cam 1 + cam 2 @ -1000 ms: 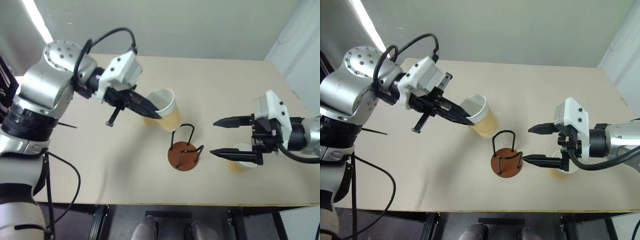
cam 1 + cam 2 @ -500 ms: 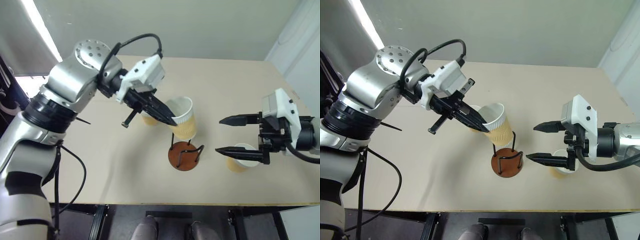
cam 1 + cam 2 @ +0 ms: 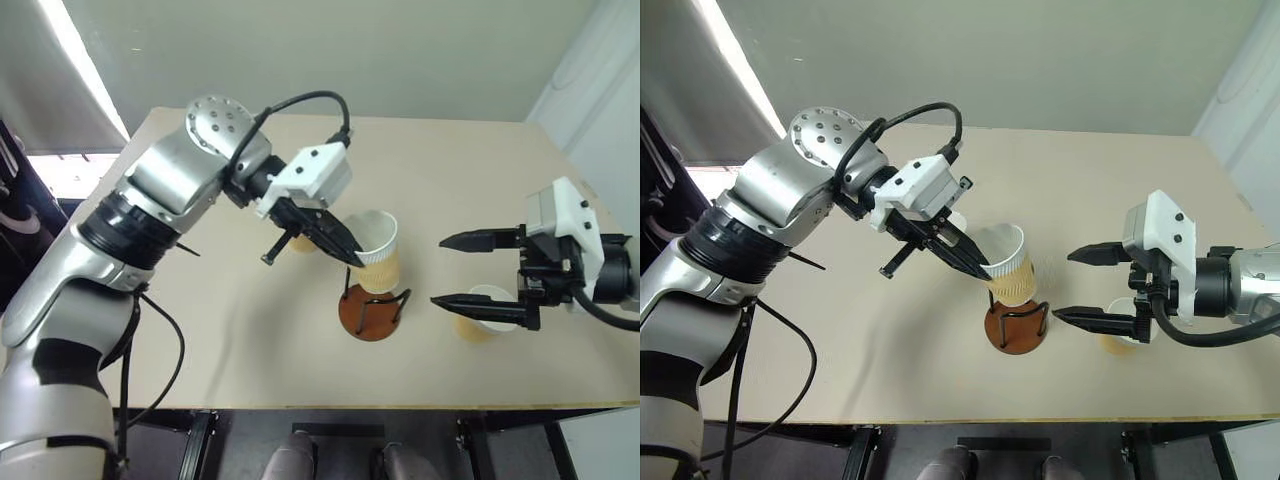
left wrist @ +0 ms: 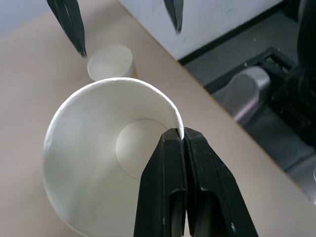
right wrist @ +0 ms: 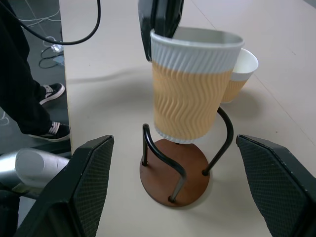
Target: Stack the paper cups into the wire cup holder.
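Fingers of my left gripper (image 4: pixel 183 140) pinch the rim of a ribbed paper cup (image 5: pixel 190 89), so it hangs upright above the wire cup holder (image 5: pixel 174 170) loops. Right fingers (image 3: pixel 455 270) spread wide, another cup (image 3: pixel 482 312) just below them.

No text, label, brand, number or sign can be read on anything in these views.
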